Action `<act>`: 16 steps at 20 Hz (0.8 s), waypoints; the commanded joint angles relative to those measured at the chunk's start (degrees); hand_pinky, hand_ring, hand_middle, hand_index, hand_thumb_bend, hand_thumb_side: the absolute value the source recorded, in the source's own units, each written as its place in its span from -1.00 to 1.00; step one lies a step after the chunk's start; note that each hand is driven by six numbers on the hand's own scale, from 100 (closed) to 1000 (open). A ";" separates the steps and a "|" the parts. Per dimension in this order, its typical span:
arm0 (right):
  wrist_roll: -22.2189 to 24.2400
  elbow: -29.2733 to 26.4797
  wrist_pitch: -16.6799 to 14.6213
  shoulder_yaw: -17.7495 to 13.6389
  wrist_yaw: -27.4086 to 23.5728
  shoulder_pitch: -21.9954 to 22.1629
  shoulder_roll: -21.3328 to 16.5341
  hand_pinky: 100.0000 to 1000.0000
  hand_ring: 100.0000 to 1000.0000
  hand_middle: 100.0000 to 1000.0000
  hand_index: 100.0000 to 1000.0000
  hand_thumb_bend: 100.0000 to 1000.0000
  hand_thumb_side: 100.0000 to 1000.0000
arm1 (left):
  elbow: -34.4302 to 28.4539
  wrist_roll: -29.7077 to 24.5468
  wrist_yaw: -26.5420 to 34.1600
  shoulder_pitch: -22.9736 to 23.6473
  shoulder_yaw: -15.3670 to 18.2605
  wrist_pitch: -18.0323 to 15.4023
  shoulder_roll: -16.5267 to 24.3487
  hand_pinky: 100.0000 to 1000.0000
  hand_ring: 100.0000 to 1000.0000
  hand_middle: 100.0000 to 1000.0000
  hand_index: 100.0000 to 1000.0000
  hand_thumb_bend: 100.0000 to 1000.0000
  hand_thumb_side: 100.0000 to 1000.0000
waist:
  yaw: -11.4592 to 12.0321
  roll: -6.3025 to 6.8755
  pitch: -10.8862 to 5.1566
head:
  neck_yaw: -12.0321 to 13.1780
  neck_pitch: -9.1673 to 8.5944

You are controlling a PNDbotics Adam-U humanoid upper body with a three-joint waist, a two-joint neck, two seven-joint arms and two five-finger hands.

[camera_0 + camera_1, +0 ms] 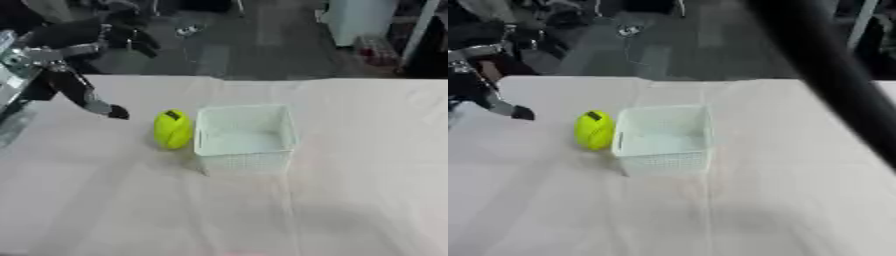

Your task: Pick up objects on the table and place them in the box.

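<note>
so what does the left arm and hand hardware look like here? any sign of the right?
Left hand: black fingers, one grey-banded with a black tip, on a silver, black-jointed wrist. Right hand unseen; only a dark, blurred limb crosses the right eye view.

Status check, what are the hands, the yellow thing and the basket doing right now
Left hand open, off the table's left, holding nothing. Right hand not seen. Yellow object on the table against the white basket's left wall, not yet in. Nothing between hand and object.

Black left hand (87, 97) with silver joints and black-tipped fingers.
</note>
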 commanded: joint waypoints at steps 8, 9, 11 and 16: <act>-16.75 -0.77 3.88 -1.17 -9.59 -4.72 -1.66 -0.76 -0.23 -0.08 0.32 -1.00 0.94 | 11.02 -6.70 -14.12 -6.43 -1.74 -5.41 -0.93 0.88 0.68 0.74 0.79 0.01 0.15 | -3.36 0.54 0.65 | 4.38 -0.73; -17.85 -0.77 4.31 -1.22 -9.96 -5.24 -1.88 -0.76 -0.22 -0.08 0.32 -1.00 0.94 | 12.09 -7.55 -15.20 -7.04 -1.99 -5.82 -1.40 0.89 0.69 0.76 0.80 0.04 0.17 | -3.71 0.65 0.68 | 4.69 -0.55; -18.69 -0.77 4.95 -1.15 -10.43 -6.09 -2.18 -0.76 -0.22 -0.08 0.32 -1.00 0.94 | 13.96 -9.19 -17.01 -8.22 -2.39 -6.59 -2.31 0.90 0.70 0.76 0.80 0.08 0.18 | -4.24 0.81 0.74 | 5.11 -0.38; -18.65 -0.77 6.34 -1.28 -11.72 -8.22 -2.62 -0.75 -0.22 -0.08 0.31 -1.00 0.94 | 16.29 -11.45 -20.23 -9.61 -3.82 -6.95 -4.01 0.89 0.70 0.75 0.80 0.08 0.21 | -5.71 1.28 0.98 | 6.72 -0.19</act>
